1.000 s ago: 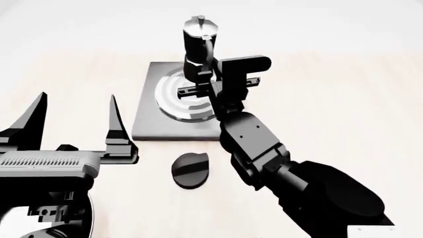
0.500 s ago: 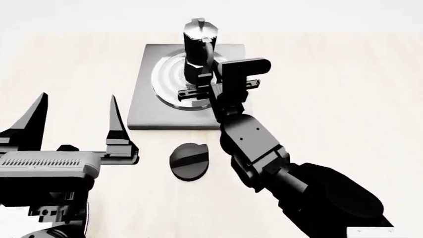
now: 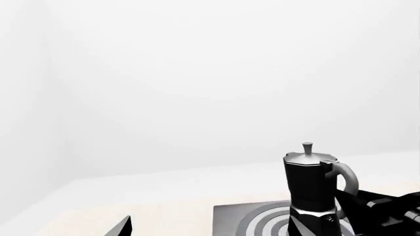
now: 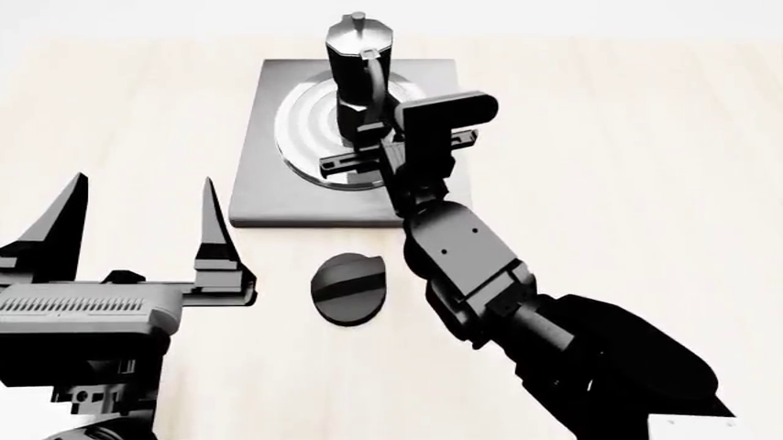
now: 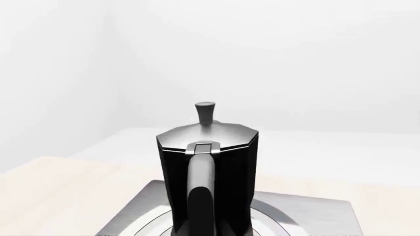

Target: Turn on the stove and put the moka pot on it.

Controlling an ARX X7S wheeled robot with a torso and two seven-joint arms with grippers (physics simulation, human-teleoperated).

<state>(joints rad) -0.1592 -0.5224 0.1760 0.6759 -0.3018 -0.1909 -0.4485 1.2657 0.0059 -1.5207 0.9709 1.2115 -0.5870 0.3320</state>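
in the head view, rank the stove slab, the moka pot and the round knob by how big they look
1. stove slab, clearly largest.
2 and 3. moka pot and round knob look about alike; the pot is farther and partly hidden, so I won't rank them.

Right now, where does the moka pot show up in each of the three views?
Head view: moka pot top centre, standing on the stove, just beyond the right gripper.
Left wrist view: lower right, upright over the rings.
Right wrist view: centre, handle facing the camera.
Shared landmark: the stove's raised rings, visible under the pot in every view.
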